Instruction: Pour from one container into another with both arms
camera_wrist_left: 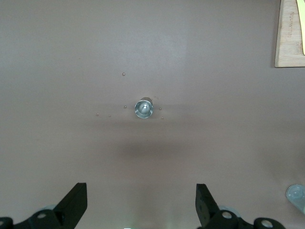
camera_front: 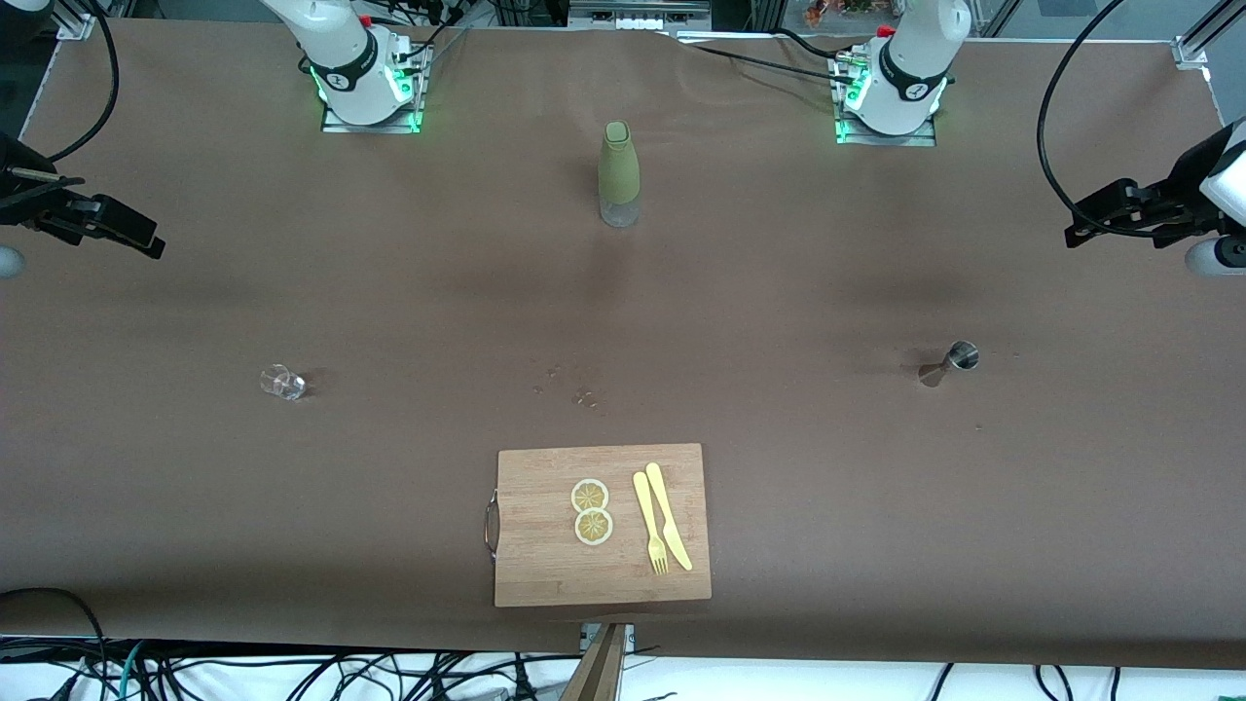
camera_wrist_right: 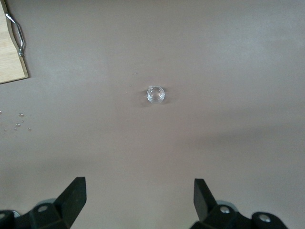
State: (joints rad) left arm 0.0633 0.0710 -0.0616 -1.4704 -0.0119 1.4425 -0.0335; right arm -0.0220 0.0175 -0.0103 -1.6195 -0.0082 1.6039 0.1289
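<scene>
A small steel jigger [camera_front: 959, 357] stands on the brown table toward the left arm's end; it also shows in the left wrist view [camera_wrist_left: 143, 108]. A small clear glass [camera_front: 282, 382] stands toward the right arm's end and shows in the right wrist view [camera_wrist_right: 156, 94]. My left gripper [camera_front: 1100, 219] [camera_wrist_left: 140, 188] hangs high over the table, open and holding nothing, apart from the jigger. My right gripper [camera_front: 122, 234] [camera_wrist_right: 139, 183] hangs high too, open and holding nothing, well clear of the glass.
An olive-green bottle [camera_front: 618, 173] with a clear base stands between the two arm bases. Near the front edge lies a wooden cutting board [camera_front: 545, 555] with two lemon slices [camera_front: 591, 511], a yellow fork [camera_front: 650, 526] and a knife [camera_front: 670, 516]. Water drops [camera_front: 584, 394] dot the middle.
</scene>
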